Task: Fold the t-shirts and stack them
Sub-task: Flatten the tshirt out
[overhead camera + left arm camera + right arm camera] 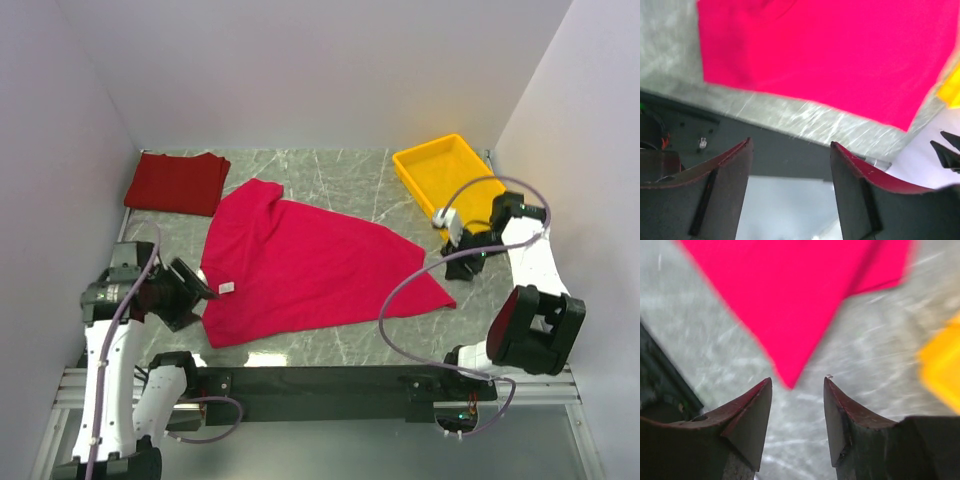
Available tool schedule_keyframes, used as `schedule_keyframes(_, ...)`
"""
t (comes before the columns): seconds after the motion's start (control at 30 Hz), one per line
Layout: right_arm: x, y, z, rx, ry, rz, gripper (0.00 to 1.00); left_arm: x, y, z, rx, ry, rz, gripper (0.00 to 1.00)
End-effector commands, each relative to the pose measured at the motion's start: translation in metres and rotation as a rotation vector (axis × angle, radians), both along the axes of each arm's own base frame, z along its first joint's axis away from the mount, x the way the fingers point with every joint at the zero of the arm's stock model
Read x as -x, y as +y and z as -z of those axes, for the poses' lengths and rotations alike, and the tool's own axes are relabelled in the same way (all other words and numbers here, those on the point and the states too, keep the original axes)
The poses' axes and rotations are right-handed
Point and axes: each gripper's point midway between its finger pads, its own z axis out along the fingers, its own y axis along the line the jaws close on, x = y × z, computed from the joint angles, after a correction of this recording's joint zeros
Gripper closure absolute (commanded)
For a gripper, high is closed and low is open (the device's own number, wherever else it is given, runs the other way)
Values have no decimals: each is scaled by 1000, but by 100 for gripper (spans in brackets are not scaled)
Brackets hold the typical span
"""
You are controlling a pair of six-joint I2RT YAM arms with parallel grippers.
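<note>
The crimson t-shirt (310, 265) lies spread out, partly folded, in the middle of the marble table, its small white tag (226, 288) at its left edge. The maroon t-shirt (175, 183) lies folded at the back left. My left gripper (203, 288) is at the crimson shirt's left edge near the tag; in the left wrist view it (790, 145) is open and empty, with the shirt (830, 50) ahead of it. My right gripper (456, 268) hovers just off the shirt's right corner. It (797, 382) is open and empty, the cloth's pointed corner (790, 295) just beyond its tips.
A yellow plastic tray (450, 175) sits at the back right, behind the right arm, and also shows in the right wrist view (942, 370). White walls close in the back and both sides. A dark rail (330, 380) runs along the near edge.
</note>
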Motion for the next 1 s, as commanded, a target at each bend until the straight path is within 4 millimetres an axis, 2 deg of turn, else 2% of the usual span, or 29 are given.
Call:
schedule_keyframes(0.0, -44, 25, -28, -143, -23, 125, 47, -19, 22, -39, -131, -139, -19, 32)
schedule_keyframes(0.03, -55, 29, -28, -154, -20, 152, 47, -29, 24, -43, -141, -166, -29, 31)
schedule_keyframes(0.07, -78, 34, -26, -156, -53, 165, 47, -43, 26, -42, -143, -190, -34, 31)
schedule_keyframes(0.1, -87, 35, -21, -131, -18, 265, 47, -69, 26, -50, -135, -286, -41, 31)
schedule_keyframes(0.13, -109, 50, -19, -109, -71, 261, 48, -83, 24, -45, -121, -315, -34, 31)
schedule_keyframes(0.17, -118, 52, -8, -75, -56, 289, 48, -100, 24, -41, -110, -334, -28, 33)
schedule_keyframes(0.2, -126, 51, -2, -37, -40, 371, 51, -128, 27, -49, -126, -433, -23, 33)
schedule_keyframes(0.23, -138, 57, -4, -34, -57, 388, 51, -141, 31, -46, -145, -449, -22, 33)
schedule_keyframes(0.27, -149, 56, 8, -30, -38, 419, 52, -157, 35, -36, -162, -435, -14, 33)
schedule_keyframes(0.3, -155, 52, 13, -10, -21, 474, 54, -171, 40, -34, -195, -465, 7, 33)
schedule_keyframes(0.33, -167, 51, 9, -5, -36, 489, 55, -191, 42, -43, -213, -530, 15, 33)
schedule_keyframes(0.37, -172, 50, 21, 8, -9, 497, 56, -205, 44, -32, -219, -510, 29, 33)
schedule_keyframes(0.4, -175, 49, 25, 16, -2, 501, 57, -215, 46, -31, -235, -521, 44, 33)
schedule_keyframes(0.43, -182, 47, 24, 25, -11, 500, 57, -227, 45, -39, -230, -555, 52, 33)
schedule_keyframes(0.47, -182, 50, 33, 40, 14, 489, 57, -235, 46, -29, -228, -527, 59, 33)
schedule_keyframes(0.6, -181, 62, 47, 71, 53, 433, 57, -249, 45, -26, -205, -520, 57, 34)
schedule_keyframes(0.8, -163, 72, 61, 84, 126, 382, 57, -238, 42, -21, -192, -514, 52, 33)
schedule_keyframes(0.97, -154, 65, 76, 123, 159, 388, 56, -224, 40, -17, -184, -511, 53, 33)
